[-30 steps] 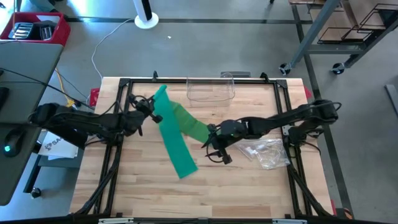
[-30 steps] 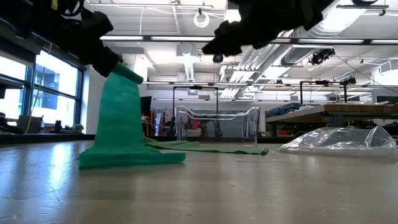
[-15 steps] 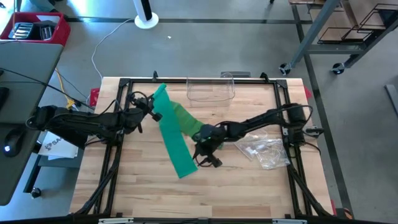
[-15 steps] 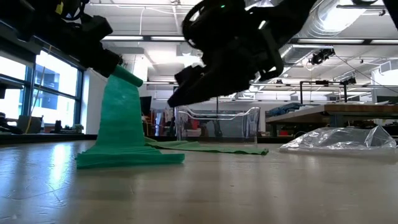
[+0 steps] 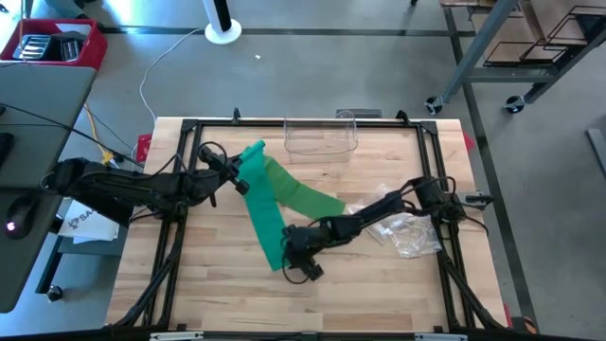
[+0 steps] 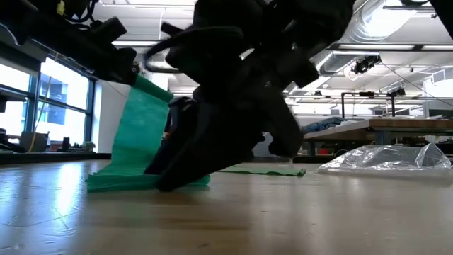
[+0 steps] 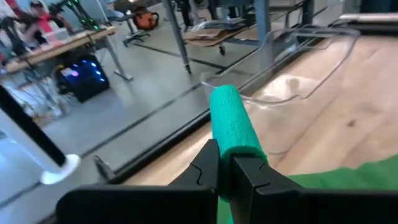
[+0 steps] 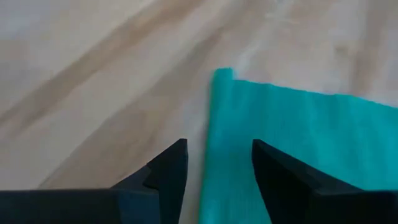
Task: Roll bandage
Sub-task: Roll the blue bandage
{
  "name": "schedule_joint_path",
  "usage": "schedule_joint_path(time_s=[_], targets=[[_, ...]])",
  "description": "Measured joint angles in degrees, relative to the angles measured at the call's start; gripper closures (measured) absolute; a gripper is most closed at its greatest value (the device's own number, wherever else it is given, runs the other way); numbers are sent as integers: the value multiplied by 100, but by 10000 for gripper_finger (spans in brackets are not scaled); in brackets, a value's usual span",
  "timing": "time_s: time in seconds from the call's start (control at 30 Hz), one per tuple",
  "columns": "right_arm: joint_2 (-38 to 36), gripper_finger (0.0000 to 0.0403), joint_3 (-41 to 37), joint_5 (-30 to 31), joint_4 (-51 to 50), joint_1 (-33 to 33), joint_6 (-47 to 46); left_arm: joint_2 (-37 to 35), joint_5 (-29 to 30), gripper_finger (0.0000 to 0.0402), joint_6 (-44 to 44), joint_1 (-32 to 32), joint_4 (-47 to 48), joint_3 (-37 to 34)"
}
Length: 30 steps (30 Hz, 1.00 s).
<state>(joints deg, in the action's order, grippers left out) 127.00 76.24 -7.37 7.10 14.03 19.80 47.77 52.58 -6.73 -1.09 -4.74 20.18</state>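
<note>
Your left gripper (image 5: pixel 244 180) clamped the green bandage (image 5: pixel 268 213) at upper left; right gripper (image 5: pixel 292 254), jaws apart, straddled its lower end at center.

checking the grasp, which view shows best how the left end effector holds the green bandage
The left wrist view: the shut left end effector pinches the rolled end of the green bandage up close. The high view shows it small, the low view only in dark silhouette, the right wrist view just the loose end.

A green bandage (image 5: pixel 268 204) lies mid-table (image 5: pixel 379 294); the left gripper (image 5: pixel 239 180) clamps its raised end, the right gripper (image 5: pixel 295 262) hangs over its lower end, fingers apart.
</note>
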Motion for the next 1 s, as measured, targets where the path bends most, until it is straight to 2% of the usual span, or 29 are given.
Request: schedule_joint_path(time_s=[0.1, 0.2, 0.27, 0.43, 0.63, 0.73, 1.0], targets=[[42, 285, 20, 418, -136, 120, -414, 0, 1, 397, -417, -233, 94, 0], [-19, 366, 27, 472, -455, 213, -842, 14, 2, 397, -823, -527, 246, 0], [-141, 391, 20, 558, -788, 333, -966, 33, 10, 397, -1028, -739, 355, 0], [-828, 398, -47, 907, -2072, 1030, -1171, 156, 148, 398, -1430, -1224, 487, -2], [-2120, 401, -28, 1987, -3254, 1865, -1485, 577, 324, 400, -1827, -1543, 663, 0], [-2776, 401, -41, 2480, -3510, 2246, -1723, 965, 309, 400, -1982, -1714, 575, 0], [-4327, 402, -28, 4702, -3463, 3159, -1699, 2224, 327, 401, -2354, -2392, -64, 0]])
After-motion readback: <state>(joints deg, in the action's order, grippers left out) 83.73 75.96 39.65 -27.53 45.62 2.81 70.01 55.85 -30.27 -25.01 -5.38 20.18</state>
